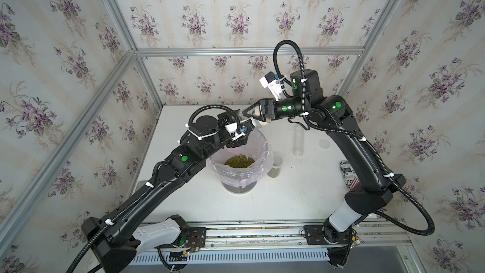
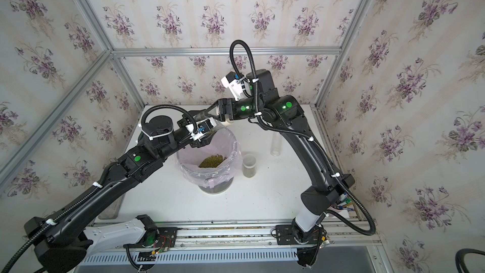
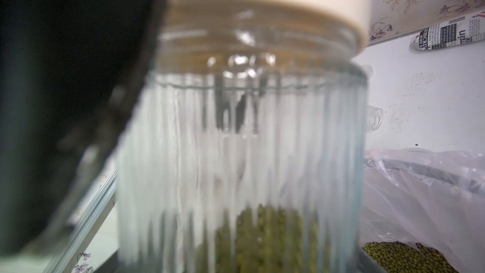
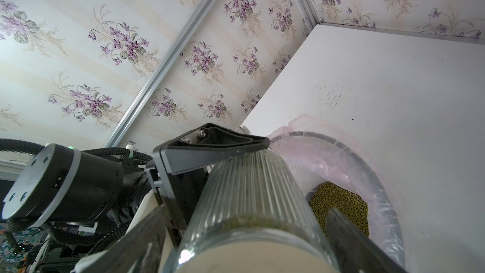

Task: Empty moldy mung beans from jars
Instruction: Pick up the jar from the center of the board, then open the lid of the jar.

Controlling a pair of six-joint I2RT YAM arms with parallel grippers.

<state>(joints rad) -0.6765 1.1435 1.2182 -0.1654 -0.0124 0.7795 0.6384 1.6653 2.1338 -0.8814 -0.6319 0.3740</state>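
A ribbed clear jar [image 4: 249, 179] lies on its side over the bin, held at its body by my left gripper [image 1: 245, 127], which is shut on it. A small heap of mung beans [image 3: 262, 232] lies against the inside of the jar. Its cream lid [image 4: 252, 253] is on, and my right gripper [image 4: 244, 211] stands open around it, one finger on each side and a gap showing on one side. More mung beans [image 1: 238, 160] are heaped inside the bin. In both top views a tall clear jar [image 1: 298, 140] lies on its side and a short jar [image 2: 248, 166] stands, both uncapped, on the table.
The bin, lined with a pink bag [image 1: 265, 148], stands mid-table under both grippers. A loose round lid [image 1: 324, 143] lies by the tall jar. A black-and-white printed can [image 1: 346, 177] lies at the right, partly behind my right arm. Wallpapered walls close in the table [image 1: 288, 200].
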